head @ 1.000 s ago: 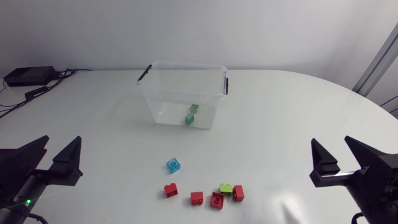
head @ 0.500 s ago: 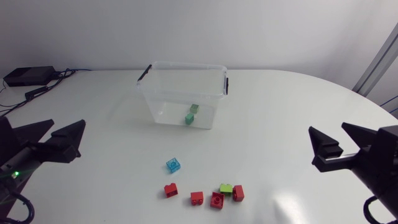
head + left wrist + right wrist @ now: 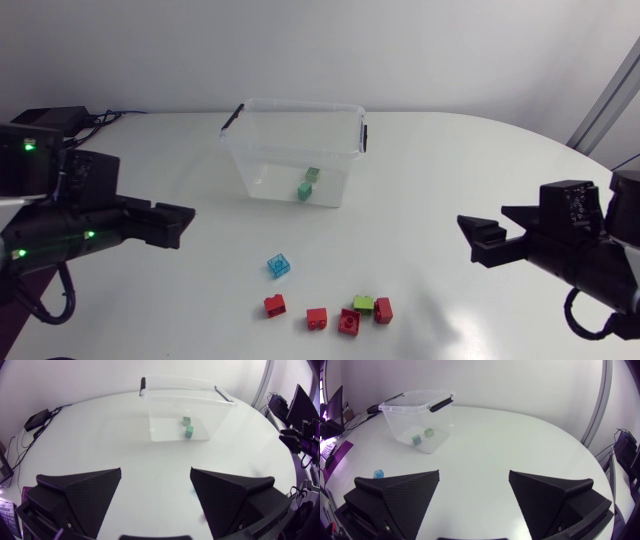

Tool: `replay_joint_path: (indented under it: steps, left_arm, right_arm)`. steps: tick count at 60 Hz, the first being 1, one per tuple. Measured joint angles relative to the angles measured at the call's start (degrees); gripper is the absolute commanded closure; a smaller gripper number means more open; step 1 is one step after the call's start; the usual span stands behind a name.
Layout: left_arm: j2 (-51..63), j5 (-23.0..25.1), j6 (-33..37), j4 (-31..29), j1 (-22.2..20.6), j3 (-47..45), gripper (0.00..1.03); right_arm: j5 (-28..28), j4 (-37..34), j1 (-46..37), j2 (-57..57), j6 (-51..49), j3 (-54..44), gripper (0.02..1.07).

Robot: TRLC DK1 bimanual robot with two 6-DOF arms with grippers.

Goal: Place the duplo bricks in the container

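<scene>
Both my arms have swung in from the side edges toward the middle of the counter since a second ago; the bricks and the container have stayed put.

From above, my left fingers hang over the counter well to one side of the container, and my right fingers hang on the opposite side, well apart from everything. Two green bricks lie inside the clear container. A blue brick sits alone on the counter nearer me. Closer still lie four red bricks and a lime brick, the lime one touching the red ones beside it.

Through my left wrist, my left fingers are released, spread wide with nothing between them. The container stands ahead, with the green bricks in it.

Through my right wrist, my right fingers are likewise released and hold nothing. The container stands far ahead, off to one side, and the blue brick shows just beyond one finger.
</scene>
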Motion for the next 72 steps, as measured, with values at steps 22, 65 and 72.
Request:
replay_joint_path:
  steps: [22,65,72]
  left_arm:
    - [15.2,1.9,16.0,-3.2,-4.6,7.5,0.07]
    - [32.2,17.5,31.4,-9.2,-15.3,7.7,0.11]
    - [35.4,17.6,31.6,-9.2,-17.7,7.7,0.12]
  right_arm:
    - [-4.9,-4.9,0.0,10.1,-1.6,4.4,0.07]
    - [-4.3,-17.9,6.7,25.3,-24.7,11.8,0.07]
    - [-6.5,-18.1,8.7,26.7,-26.2,11.8,0.07]
